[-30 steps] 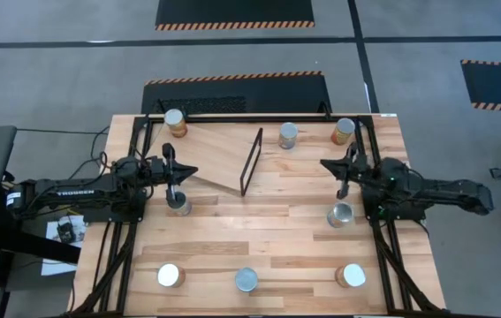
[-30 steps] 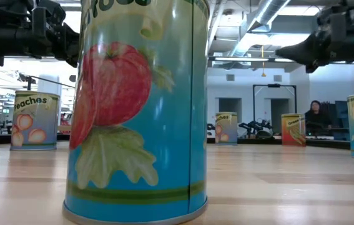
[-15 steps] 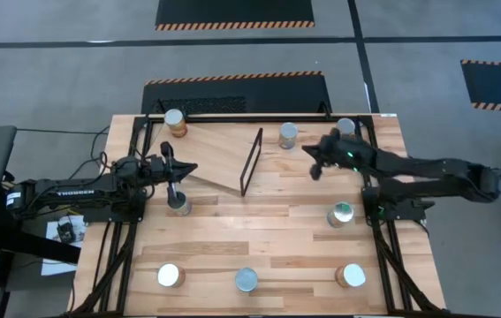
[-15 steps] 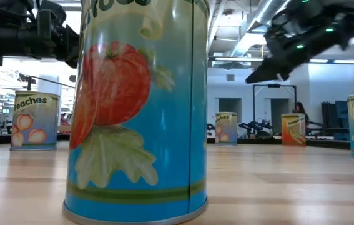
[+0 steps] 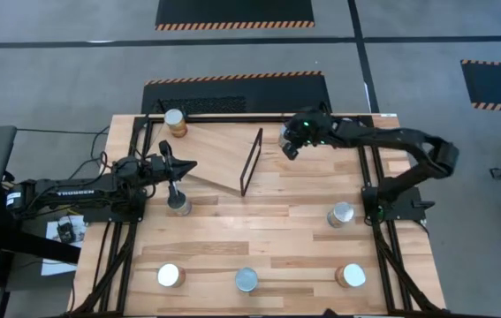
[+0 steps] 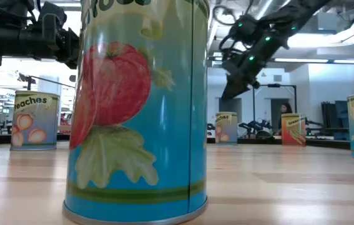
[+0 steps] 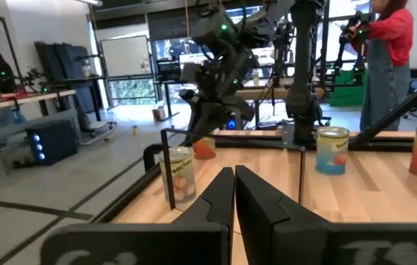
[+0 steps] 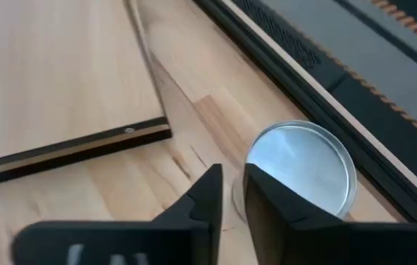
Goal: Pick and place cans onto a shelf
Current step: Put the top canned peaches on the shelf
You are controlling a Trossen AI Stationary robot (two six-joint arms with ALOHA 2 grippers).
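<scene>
One can sits on the shelf (image 5: 219, 159) already. Right end effector (image 5: 289, 148) hovers above a peaches can (image 8: 301, 168), fingers nearly together, gripping nothing; left end effector (image 5: 182, 168) closed, empty.

I noted a smooth, pale wooden tabletop (image 5: 268, 230), a can's glossy metal lid (image 8: 301, 166), and matt black fingers (image 8: 204, 199).

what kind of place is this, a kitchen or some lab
Most likely a robotics lab or workshop, not a kitchen. Exposed ceiling ducts, hazard-striped floor mats, and more robot rigs on benches beyond the wooden table point to that.
</scene>
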